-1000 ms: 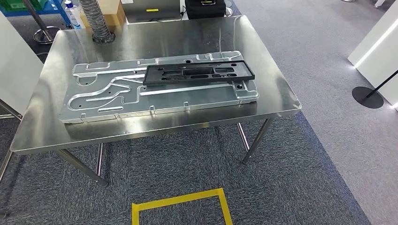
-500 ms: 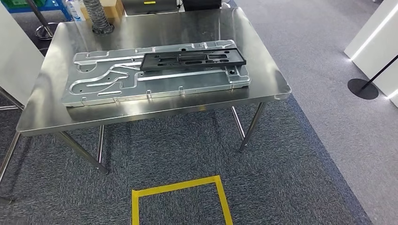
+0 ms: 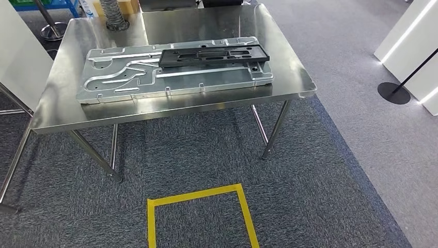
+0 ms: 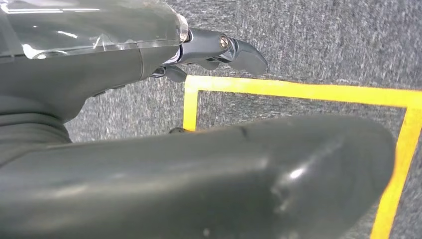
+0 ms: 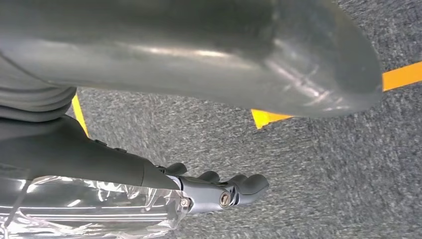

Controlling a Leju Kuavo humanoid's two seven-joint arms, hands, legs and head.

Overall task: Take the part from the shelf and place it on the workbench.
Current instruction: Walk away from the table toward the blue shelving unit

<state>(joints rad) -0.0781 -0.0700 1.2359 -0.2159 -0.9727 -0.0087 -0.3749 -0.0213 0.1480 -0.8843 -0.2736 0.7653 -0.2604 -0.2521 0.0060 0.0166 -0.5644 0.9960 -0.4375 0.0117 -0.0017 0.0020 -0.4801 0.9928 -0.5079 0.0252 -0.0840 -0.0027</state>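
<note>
A flat black part lies on a large silver stamped plate, toward that plate's right end. The plate rests flat on the steel workbench ahead of me. My left hand hangs low over grey carpet and yellow floor tape, its thick thumb apart from the dark fingers, holding nothing. My right hand hangs the same way over the carpet, fingers stretched out and away from the thumb, with nothing in it.
A yellow tape square marks the carpet in front of the bench. A black round stand base and white panels are at the right. A white panel is at the left; a ribbed hose stands at the bench's back edge.
The whole picture has shifted: the bench now sits higher and smaller, so the camera has drawn back. The black part and the plate lie as before.
</note>
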